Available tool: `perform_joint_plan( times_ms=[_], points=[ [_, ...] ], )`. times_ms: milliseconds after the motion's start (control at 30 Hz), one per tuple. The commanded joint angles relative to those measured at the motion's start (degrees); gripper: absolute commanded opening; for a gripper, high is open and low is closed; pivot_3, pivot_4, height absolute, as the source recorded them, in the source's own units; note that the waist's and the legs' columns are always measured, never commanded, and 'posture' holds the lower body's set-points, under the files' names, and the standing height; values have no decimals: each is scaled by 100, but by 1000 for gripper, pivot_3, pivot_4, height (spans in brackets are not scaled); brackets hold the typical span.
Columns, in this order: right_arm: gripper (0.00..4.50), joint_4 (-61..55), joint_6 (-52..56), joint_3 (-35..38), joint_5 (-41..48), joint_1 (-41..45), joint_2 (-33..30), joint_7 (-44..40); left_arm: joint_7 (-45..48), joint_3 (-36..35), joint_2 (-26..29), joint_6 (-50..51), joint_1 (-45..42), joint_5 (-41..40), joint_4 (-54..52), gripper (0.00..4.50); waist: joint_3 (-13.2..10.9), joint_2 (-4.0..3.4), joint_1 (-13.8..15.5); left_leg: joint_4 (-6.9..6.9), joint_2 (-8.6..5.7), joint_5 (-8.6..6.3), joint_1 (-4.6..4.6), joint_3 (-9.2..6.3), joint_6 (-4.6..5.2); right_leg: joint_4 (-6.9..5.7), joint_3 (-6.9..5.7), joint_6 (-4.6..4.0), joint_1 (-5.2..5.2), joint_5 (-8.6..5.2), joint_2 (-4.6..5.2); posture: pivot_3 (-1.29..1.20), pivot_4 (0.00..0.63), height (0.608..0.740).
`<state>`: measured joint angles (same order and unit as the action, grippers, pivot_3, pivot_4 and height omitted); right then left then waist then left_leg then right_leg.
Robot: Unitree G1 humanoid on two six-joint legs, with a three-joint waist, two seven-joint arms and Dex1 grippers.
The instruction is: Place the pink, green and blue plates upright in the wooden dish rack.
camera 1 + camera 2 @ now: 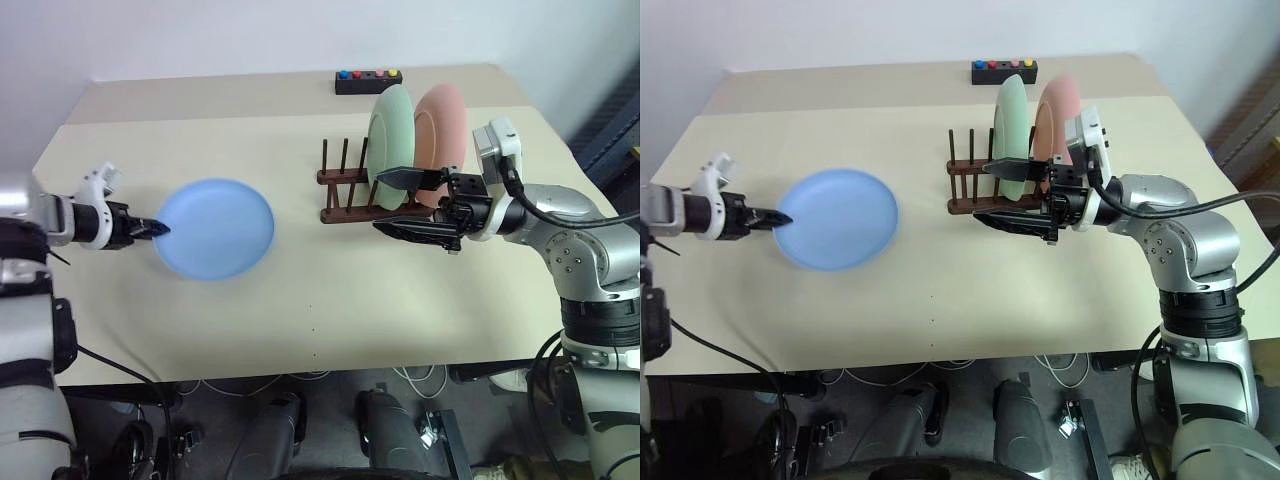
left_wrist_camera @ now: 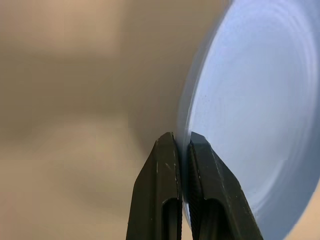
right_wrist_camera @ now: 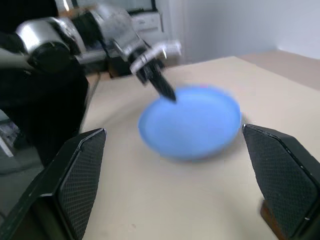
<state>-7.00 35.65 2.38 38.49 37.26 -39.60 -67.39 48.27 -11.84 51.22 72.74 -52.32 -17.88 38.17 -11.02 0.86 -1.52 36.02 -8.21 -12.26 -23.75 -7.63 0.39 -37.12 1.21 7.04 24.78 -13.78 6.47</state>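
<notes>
Beige surface (image 1: 300, 300) carries everything. At left, the left gripper (image 1: 158, 230) pinches the near rim of the blue plate (image 1: 215, 228), its jaws pressed onto the edge. Keep that pinch firm and tilt the plate upright before crossing to the wooden dish rack (image 1: 345, 190), where empty pegs stand beside the green plate (image 1: 390, 130) and pink plate (image 1: 442, 125). The right gripper (image 1: 425, 205) waits spread wide.

Both head views look down over the table (image 1: 300, 300); wrist views share the blue plate (image 3: 192, 122).
</notes>
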Motion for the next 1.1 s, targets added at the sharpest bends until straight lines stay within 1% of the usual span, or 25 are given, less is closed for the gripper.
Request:
perform_joint_plan(
  times_ms=[33,67,100,167,233,300,367,400,433,467,500,567,667,733,833,967,1100],
  points=[
    [4500,-244,-1046,-609,-926,121,-104,-256,-1187,-2011,-595,-343,319,-525,-1350,53,0,3,46,2,1,1,-1,-1,-2,0,0,-1,-1,0,0,0,150,740],
    [4500,-239,-1382,-773,-1194,181,-77,-294,-1551,-2495,-877,-295,351,-651,-1630,53,1,5,62,10,2,2,-4,-3,-3,0,-6,-1,-2,1,-1,0,150,740],
    [4500,-241,-1617,-863,-1336,303,0,-302,-1805,-2818,-1181,-324,446,-783,-2054,53,1,7,77,13,2,2,-4,-3,-4,1,-9,-2,-4,2,-2,0,150,740],
    [4500,-135,-2271,-1004,-1722,571,148,-251,-2269,-3296,-1721,-251,585,-994,-2758,53,1,7,76,18,0,2,-8,-2,-5,4,-13,2,-8,4,1,0,150,740],
    [4500,-40,-2934,-1136,-2077,817,373,-142,-2812,-3859,-2406,-265,544,-1319,-3388,53,1,9,74,18,-1,16,-8,0,-27,7,-13,5,-9,6,2,0,150,740],
    [4500,189,-4077,-1267,-2641,1038,781,235,-3374,-4411,-3217,-443,497,-1746,-3922,53,8,20,73,19,-1,22,-7,-1,-38,7,-14,7,-11,6,1,0,150,740],
    [4500,383,-4706,-1281,-2857,1131,1073,452,-3762,-4708,-3678,-477,477,-2080,-4202,53,18,38,71,18,1,23,-5,-2,-42,6,-17,7,-13,6,0,0,150,740],
    [4500,433,-4769,-1242,-2794,1146,1216,522,-3916,-4763,-3836,-496,506,-2212,-4306,53,16,44,71,17,2,24,-4,-3,-42,6,-18,7,-13,6,-1,0,150,740],
    [4500,529,-4922,-1198,-2813,1163,1355,660,-3991,-4670,-3977,-656,607,-2254,-4435,53,13,51,67,17,2,25,-4,-4,-44,6,-18,6,-13,6,-2,0,150,740],
    [4500,788,-5437,-1315,-3274,1179,1391,883,-4175,-4738,-4329,-897,647,-2439,-4558,53,13,52,63,18,2,26,-5,-4,-45,4,-18,6,-12,7,-3,0,150,740],
    [4500,1149,-6107,-1506,-4109,1225,1337,1336,-4317,-4782,-4722,-1210,681,-2678,-4694,53,13,52,69,19,0,26,-4,-2,-45,4,-15,5,-13,7,-3,0,150,740],
    [4500,1710,-7010,-1774,-5466,1405,1242,2206,-4538,-4638,-5306,-1718,777,-2929,-4996,53,15,56,97,22,-2,26,-1,0,-45,6,-15,5,-18,7,-9,0,150,740],
    [4500,2068,-7143,-1785,-6439,1719,1384,3369,-4748,-4284,-5735,-2269,934,-3210,-5322,53,10,63,88,22,-3,27,0,0,-46,4,-14,4,-17,8,-12,0,150,740],
    [4500,2166,-7163,-1867,-6920,1844,1425,3864,-4750,-3792,-5946,-2546,1187,-3176,-5692,53,9,65,64,17,-2,29,-1,2,-49,1,-7,3,-11,8,-15,0,150,740],
    [4500,2242,-7127,-1964,-7494,1956,1417,4436,-4806,-3152,-6103,-2937,1544,-3144,-6095,53,10,65,67,11,2,30,3,6,-50,2,4,2,-10,8,-24,0,150,740],
    [4500,2393,-7039,-2128,-7819,2056,1454,4753,-4872,-2402,-6080,-3498,1884,-2986,-6346,53,10,65,84,13,3,30,8,7,-51,7,7,-1,-19,9,-29,0,150,740],
    [4500,2606,-6994,-2251,-8037,2202,1433,4998,-4941,-1947,-5995,-3734,2059,-3155,-6394,53,10,65,85,12,3,30,11,7,-50,8,9,-2,-22,9,-32,0,150,740]
  ],
)
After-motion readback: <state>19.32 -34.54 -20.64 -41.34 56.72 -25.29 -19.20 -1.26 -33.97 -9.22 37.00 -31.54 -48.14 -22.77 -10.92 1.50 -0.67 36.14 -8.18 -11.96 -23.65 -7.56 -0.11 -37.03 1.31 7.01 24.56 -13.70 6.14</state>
